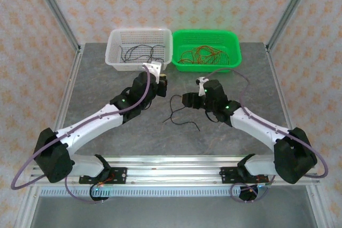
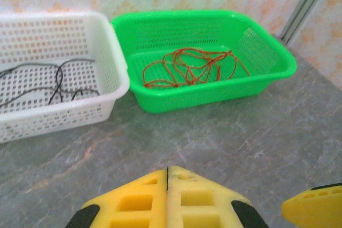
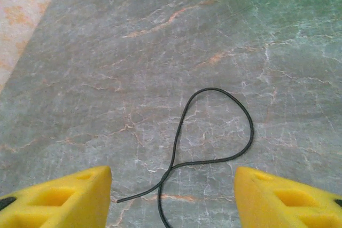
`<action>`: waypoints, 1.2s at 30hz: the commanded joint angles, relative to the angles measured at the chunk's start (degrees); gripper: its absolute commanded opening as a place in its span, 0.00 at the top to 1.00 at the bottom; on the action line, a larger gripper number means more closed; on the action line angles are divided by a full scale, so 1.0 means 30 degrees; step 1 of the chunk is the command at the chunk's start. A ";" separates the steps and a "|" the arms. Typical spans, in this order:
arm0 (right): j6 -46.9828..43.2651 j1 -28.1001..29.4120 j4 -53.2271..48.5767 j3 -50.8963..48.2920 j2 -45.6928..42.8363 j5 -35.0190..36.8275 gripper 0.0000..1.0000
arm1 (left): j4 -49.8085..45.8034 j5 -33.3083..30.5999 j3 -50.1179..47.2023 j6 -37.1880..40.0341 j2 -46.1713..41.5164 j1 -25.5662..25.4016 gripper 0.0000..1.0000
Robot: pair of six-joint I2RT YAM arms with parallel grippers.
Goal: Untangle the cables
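Note:
One black cable (image 3: pixel 216 126) lies loose on the grey table, curled into a loop that crosses itself. My right gripper (image 3: pixel 173 188) is open just above it, with its yellow fingers (image 3: pixel 69 198) on either side of the crossing and not touching it. In the top view this cable (image 1: pixel 179 115) lies at mid table, just left of the right gripper (image 1: pixel 184 100). My left gripper (image 2: pixel 167 173) is shut with nothing between its pads, and hovers over bare table in front of the baskets. Red cables (image 2: pixel 187 67) lie in the green basket (image 2: pixel 272 52). Black cables (image 2: pixel 53 78) lie in the white basket (image 2: pixel 115 52).
The white basket (image 1: pixel 115 52) and the green basket (image 1: pixel 235 52) stand side by side at the back of the table. The left gripper (image 1: pixel 162 83) is well short of the white basket's front wall. One finger of the right gripper (image 2: pixel 315 206) shows at the left wrist view's lower right.

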 commanded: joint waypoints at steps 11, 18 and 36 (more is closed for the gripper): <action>0.0996 0.3750 -0.5226 0.5008 0.6816 0.3847 0.39 | -0.5140 -0.3330 0.0534 -0.3804 -0.0390 0.0316 0.73; 0.1481 0.4260 -0.6417 0.8809 1.1634 0.5930 0.48 | -0.6078 -0.3733 -0.0209 -0.4384 -0.2216 0.0556 0.68; 0.1270 0.4913 -0.6664 0.9339 1.3264 0.5979 1.00 | -0.6429 -0.3512 -0.0732 -0.4653 -0.3271 0.0981 0.67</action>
